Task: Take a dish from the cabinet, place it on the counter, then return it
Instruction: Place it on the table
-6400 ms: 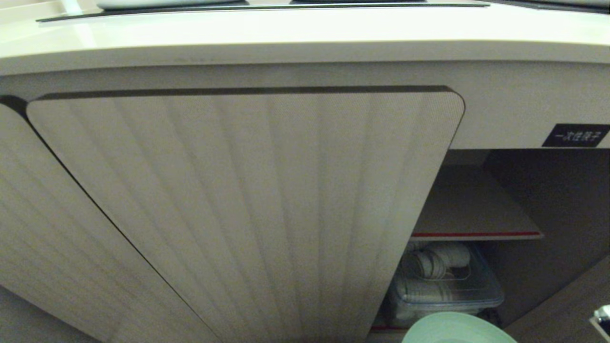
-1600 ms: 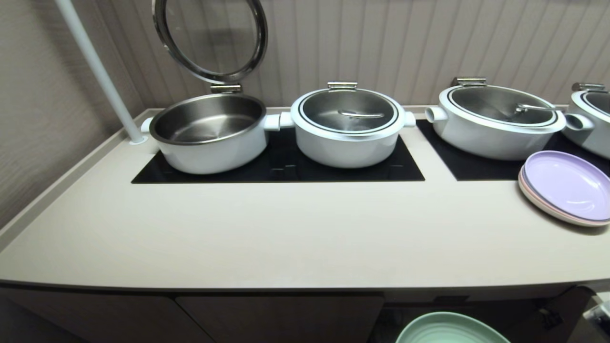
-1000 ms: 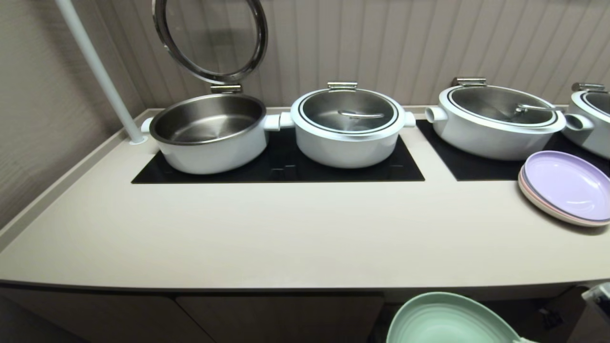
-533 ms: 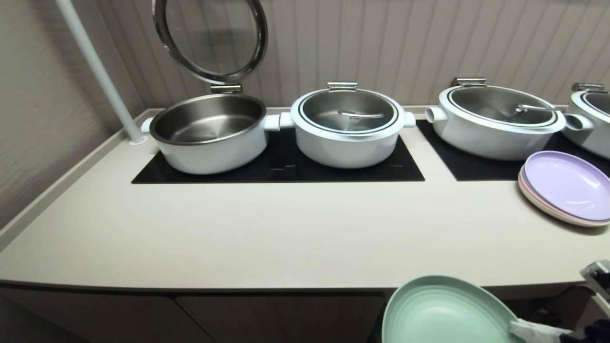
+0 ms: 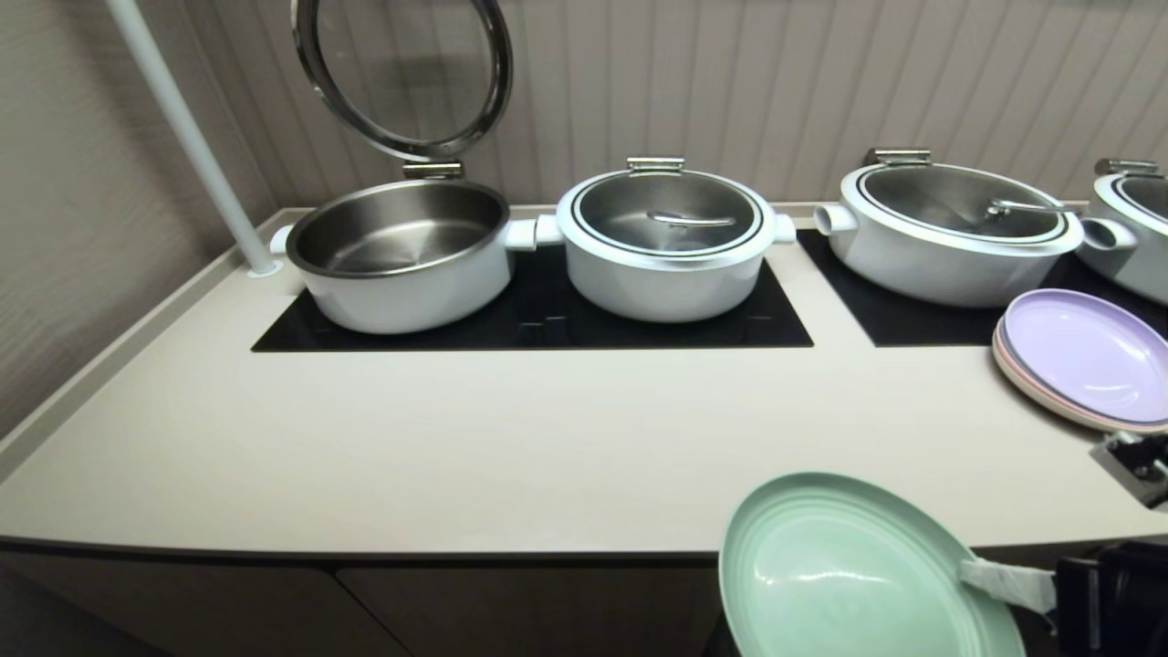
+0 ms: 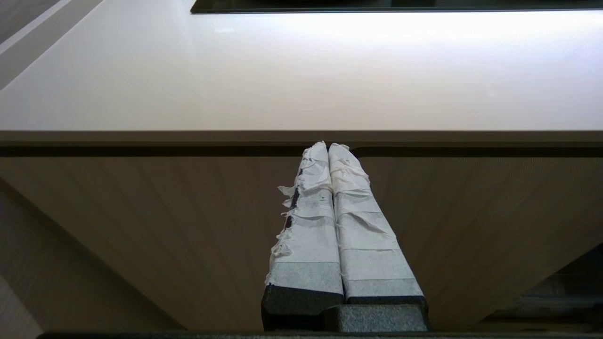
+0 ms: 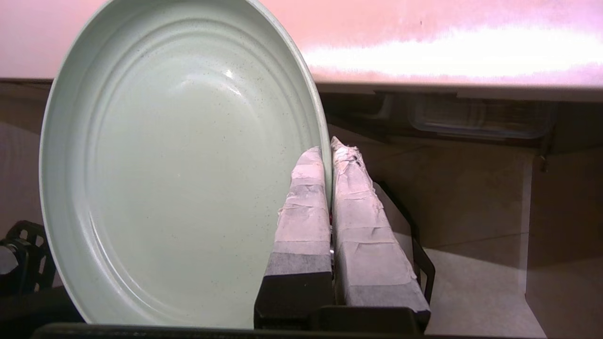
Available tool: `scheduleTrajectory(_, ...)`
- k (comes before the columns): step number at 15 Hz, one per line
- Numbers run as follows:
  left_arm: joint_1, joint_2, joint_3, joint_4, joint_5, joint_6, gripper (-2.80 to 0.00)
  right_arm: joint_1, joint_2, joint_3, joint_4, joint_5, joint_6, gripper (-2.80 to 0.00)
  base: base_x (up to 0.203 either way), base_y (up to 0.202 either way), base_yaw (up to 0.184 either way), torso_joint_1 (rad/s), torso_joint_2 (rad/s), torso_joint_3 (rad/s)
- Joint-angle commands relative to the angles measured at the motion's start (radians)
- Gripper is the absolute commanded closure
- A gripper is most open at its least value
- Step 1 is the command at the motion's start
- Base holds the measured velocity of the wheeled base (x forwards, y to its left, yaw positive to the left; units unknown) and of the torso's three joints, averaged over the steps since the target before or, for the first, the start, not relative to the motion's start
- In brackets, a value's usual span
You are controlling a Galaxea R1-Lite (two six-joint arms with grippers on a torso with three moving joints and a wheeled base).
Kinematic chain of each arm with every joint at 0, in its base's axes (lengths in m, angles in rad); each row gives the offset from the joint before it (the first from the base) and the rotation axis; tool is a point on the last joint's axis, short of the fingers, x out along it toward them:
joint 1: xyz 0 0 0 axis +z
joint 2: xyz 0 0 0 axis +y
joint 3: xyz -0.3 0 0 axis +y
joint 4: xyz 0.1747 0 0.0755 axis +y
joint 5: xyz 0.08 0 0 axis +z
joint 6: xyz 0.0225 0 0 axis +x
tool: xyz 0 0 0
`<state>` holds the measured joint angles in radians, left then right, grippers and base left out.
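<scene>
The right end effector (image 7: 330, 148) pinches the rim of the mint-green dish (image 7: 179, 165), which hangs tilted just before the worktop (image 5: 547, 438) front edge. The left end effector (image 6: 328, 147), pressed together, idles below that edge.

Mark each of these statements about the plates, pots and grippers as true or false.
1. The right gripper pinches the rim of the round pale mint-green plate. True.
2. The mint-green plate lies flat on the cream-beige counter. False: it is held at the front edge.
3. The lilac plate tops a stack on the counter. True.
4. All the white pots are lidded. False: the leftmost pot stands open.
5. The left gripper holds a plate. False: shut, empty.
</scene>
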<state>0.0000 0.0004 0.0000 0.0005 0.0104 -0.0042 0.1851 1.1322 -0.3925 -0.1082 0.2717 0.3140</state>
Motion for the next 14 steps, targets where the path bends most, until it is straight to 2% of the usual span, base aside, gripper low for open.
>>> scheduleTrajectory(1,0.000,0.000,0.000,0.000,0.000,0.000,0.00,0.001,0.081,-0.052,-0.002,0.001,0.004,0.00,0.000,0.000,0.000,0.000,0.00,0.000)
scheduleTrajectory(7,0.000,0.000,0.000,0.001,0.000,0.000,0.00,0.005,0.262,-0.210,-0.002,0.003,0.010,0.00,0.000,0.000,0.000,0.000,0.00,0.000)
scheduleTrajectory(11,0.000,0.000,0.000,0.000,0.000,0.000,0.00,0.050,0.391,-0.345,-0.002,0.000,0.098,0.00,0.000,0.000,0.000,0.000,0.00,0.000)
scheduleTrajectory(14,0.000,0.000,0.000,0.001,0.000,0.000,0.00,0.073,0.452,-0.398,-0.003,-0.003,0.109,0.00,0.000,0.000,0.000,0.000,0.00,0.000)
